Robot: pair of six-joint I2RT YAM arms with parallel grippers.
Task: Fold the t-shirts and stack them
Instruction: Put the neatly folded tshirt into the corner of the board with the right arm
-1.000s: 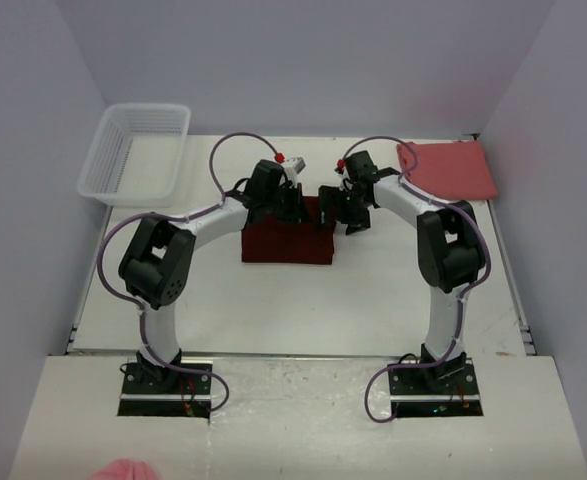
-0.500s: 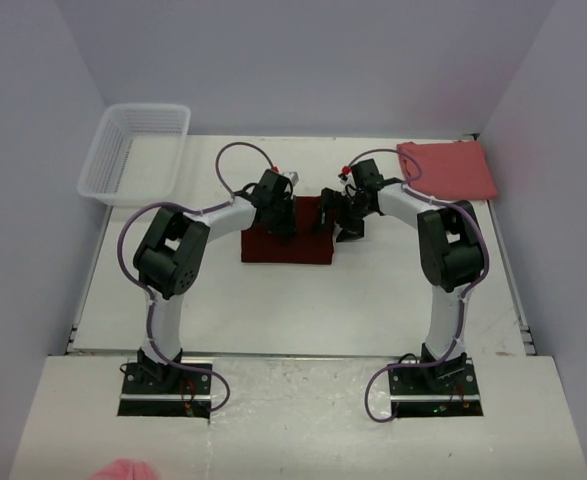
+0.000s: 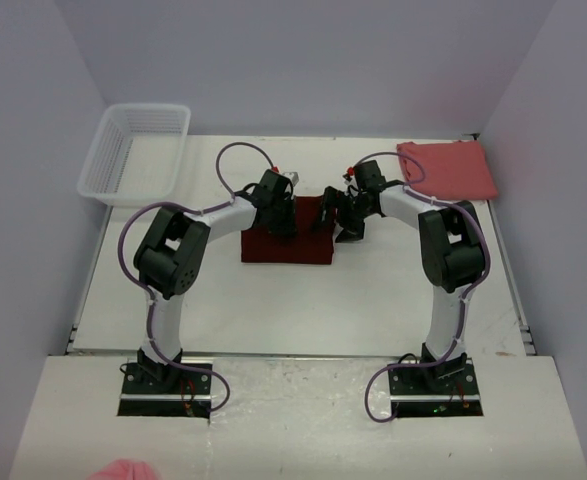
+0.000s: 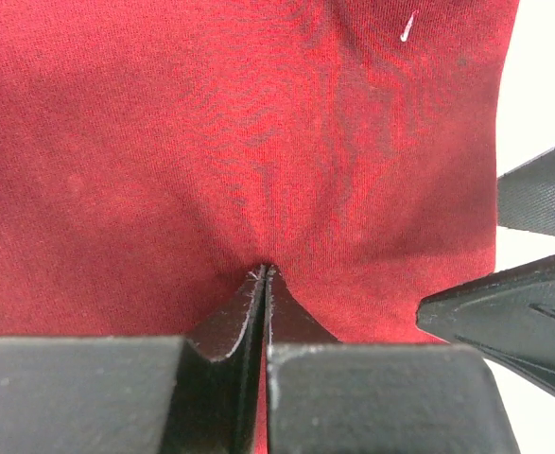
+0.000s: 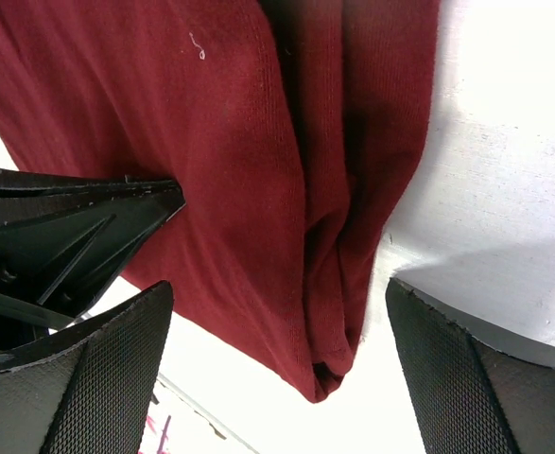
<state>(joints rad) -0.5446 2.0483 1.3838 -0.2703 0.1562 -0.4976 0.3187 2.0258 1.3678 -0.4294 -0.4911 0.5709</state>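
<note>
Two shirts lie on your bench [image 3: 273, 300]: the maroon t-shirt [image 3: 286, 243] sits folded at mid-bench, and the salmon t-shirt [image 3: 448, 168] lies folded well off to its far right, so stacking looks like what's left. Your left gripper [image 4: 264, 274] has its jaws pinched together on the maroon cloth. Your right gripper [image 5: 277, 288] holds its jaws apart, straddling that shirt's folded right edge.

The counter [image 3: 373, 300] carries one dark maroon t-shirt [image 3: 285, 246] at centre and one salmon pink t-shirt [image 3: 449, 168] at one o'clock, two shirts in all, plus one white mesh basket [image 3: 103, 160] at ten o'clock.
</note>
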